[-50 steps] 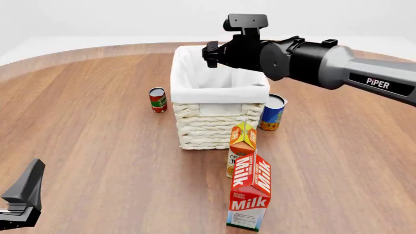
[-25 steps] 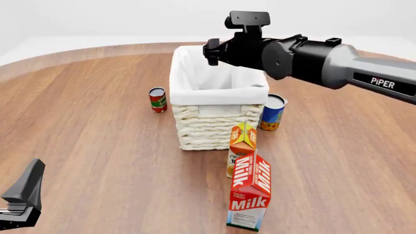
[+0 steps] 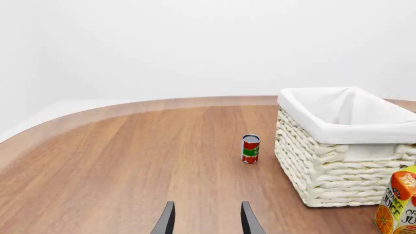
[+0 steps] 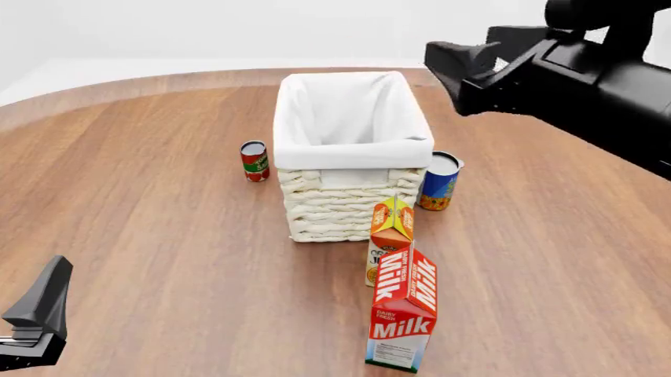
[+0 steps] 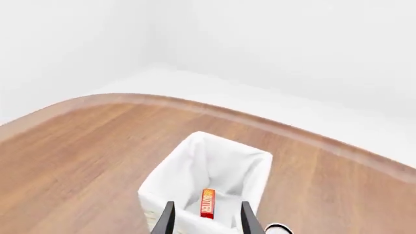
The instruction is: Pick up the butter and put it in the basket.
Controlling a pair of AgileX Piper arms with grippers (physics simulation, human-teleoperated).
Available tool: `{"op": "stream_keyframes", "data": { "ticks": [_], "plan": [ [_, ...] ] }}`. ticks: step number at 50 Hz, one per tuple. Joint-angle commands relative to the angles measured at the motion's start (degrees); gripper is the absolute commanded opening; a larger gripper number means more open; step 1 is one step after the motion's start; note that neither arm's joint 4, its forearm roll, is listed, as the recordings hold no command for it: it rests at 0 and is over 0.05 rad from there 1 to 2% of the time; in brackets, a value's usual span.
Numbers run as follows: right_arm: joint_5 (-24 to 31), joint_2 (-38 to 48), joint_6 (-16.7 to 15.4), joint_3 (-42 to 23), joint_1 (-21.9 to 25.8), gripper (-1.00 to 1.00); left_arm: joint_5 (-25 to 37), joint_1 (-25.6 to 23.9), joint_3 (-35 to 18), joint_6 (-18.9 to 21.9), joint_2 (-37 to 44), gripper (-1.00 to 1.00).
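Observation:
The butter (image 5: 206, 203), a small red-orange box with white lettering, lies inside the basket (image 5: 195, 163) on its white lining; only the right wrist view shows it. From the front, the basket (image 4: 351, 200) stands at the table's middle and its inside looks plain white. My right gripper (image 5: 207, 214) is open and holds nothing. It hangs high, above and to the right of the basket (image 4: 449, 75). My left gripper (image 3: 206, 219) is open and holds nothing, low at the near left corner (image 4: 44, 302). It faces the open table, with the basket off to the right of its view.
A red tomato can (image 4: 254, 160) stands left of the basket and a blue can (image 4: 438, 181) right of it. An orange juice carton (image 4: 391, 228) stands against the basket's near wall, with a tall milk carton (image 4: 404, 310) in front of it.
My right arm has pulled up and to the right, away from over the basket's far end. The left arm and the objects on the table have not moved.

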Motion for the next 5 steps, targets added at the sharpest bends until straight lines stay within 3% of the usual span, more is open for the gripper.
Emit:
{"op": "stream_keyframes", "data": {
  "ticks": [1,4,5],
  "plan": [
    [-6.92,-31.02,-6.06,28.67,-2.73,1.0,0.0,0.0,0.0,0.0,0.0,1.0],
    [-8.93,-40.47,-6.64,38.59,-5.21,1.0,0.0,0.0,0.0,0.0,0.0,1.0],
    [-9.78,-43.67,-8.13,43.22,-5.74,1.0,0.0,0.0,0.0,0.0,0.0,1.0]
  ]
}}
